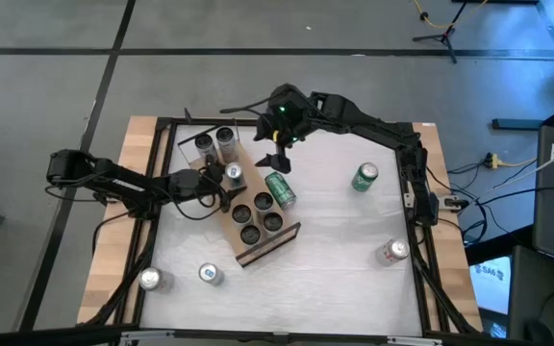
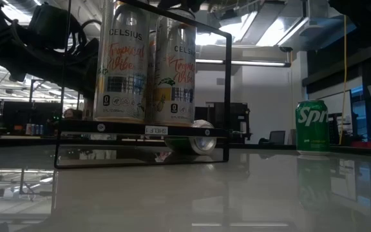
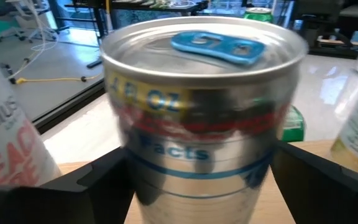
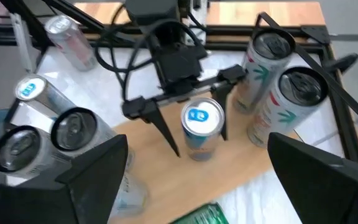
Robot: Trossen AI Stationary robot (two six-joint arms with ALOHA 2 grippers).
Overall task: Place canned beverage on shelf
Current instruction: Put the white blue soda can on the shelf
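Silver canned beverage with a blue tab [image 1: 233,174] is seen standing upright on the wooden shelf [image 1: 221,214], between the spread fingers of the left end effector [image 1: 227,185], which is released around it, not clenched. The right end effector [image 1: 275,160] is held open above the shelf. A green can [image 1: 280,189] lies beside the shelf on the desk [image 1: 335,250].

white table top [image 1: 335,269], wooden side boards [image 1: 113,211], grey floor [image 1: 46,96], tripod base [image 1: 440,38]
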